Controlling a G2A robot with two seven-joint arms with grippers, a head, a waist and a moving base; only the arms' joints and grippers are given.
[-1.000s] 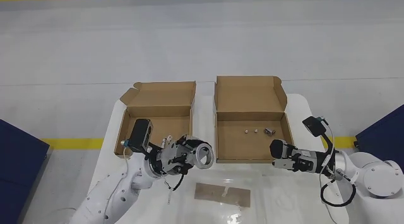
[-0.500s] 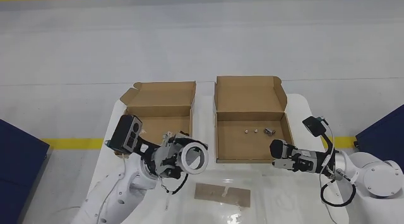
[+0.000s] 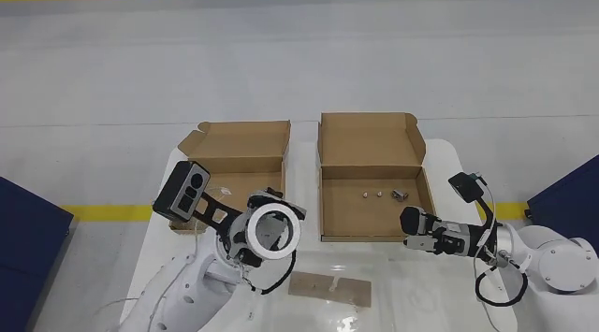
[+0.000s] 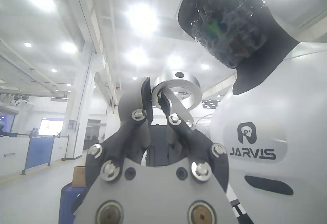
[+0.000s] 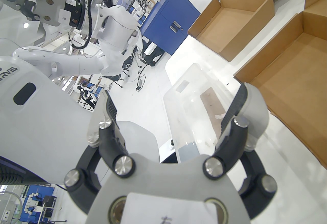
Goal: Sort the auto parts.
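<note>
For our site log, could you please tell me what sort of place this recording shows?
Probably a factory hall or robotics test lab: yellow lane lines on a wide pale floor, a high ceiling with rows of lamps, and a blue metal cabinet near the table.

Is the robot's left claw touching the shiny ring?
Touching. The left wrist view shows the left gripper pinching the ring by its wall, one finger outside it and one through its hole.
</note>
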